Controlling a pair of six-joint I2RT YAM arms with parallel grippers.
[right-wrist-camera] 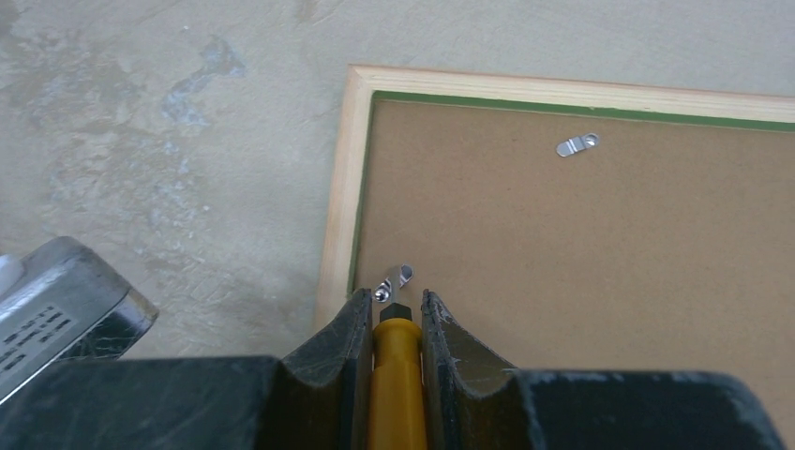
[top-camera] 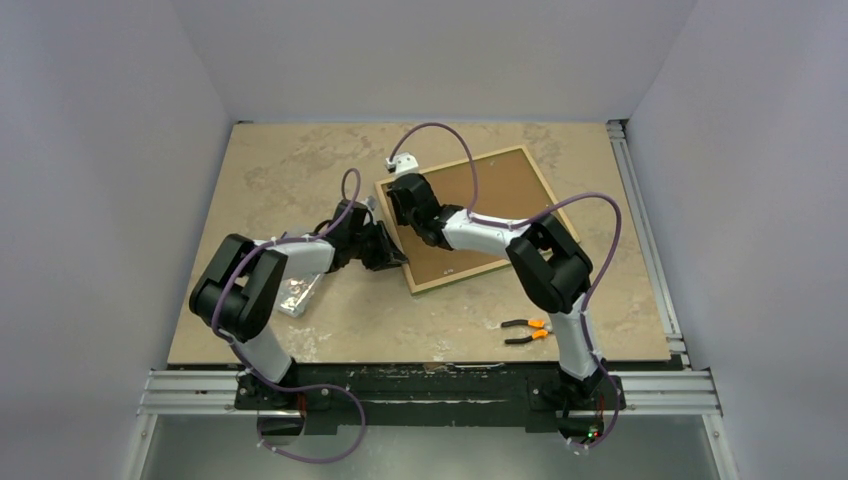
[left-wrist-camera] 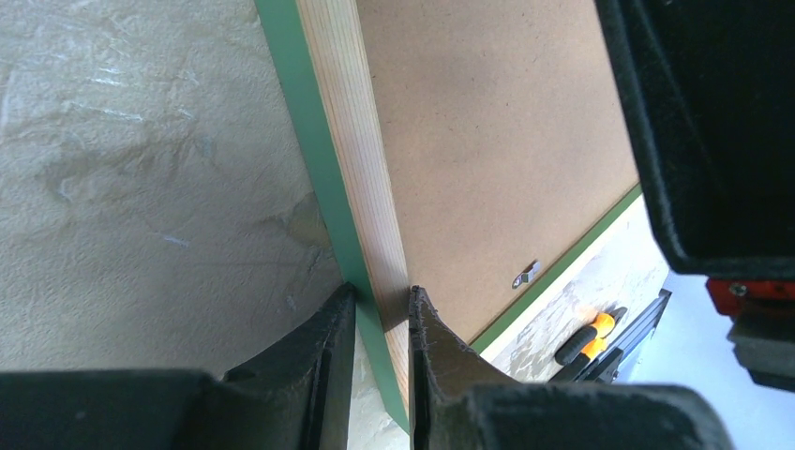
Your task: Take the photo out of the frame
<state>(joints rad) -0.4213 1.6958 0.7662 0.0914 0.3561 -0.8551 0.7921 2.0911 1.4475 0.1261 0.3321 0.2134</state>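
Right wrist view: the right hand (right-wrist-camera: 391,305) grips a yellow-handled screwdriver (right-wrist-camera: 396,375) at a small silver clip (right-wrist-camera: 394,279) on the face-down brown-backed photo (right-wrist-camera: 581,281), its green-edged wooden frame (right-wrist-camera: 339,187) pinched by the left hand (left-wrist-camera: 382,309); a slipping tip may gouge the board.

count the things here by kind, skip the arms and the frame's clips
frame: 1
brown board set in it: 1
orange-handled pliers: 1
yellow-handled screwdriver in right gripper: 1
small shiny box: 1
total: 5
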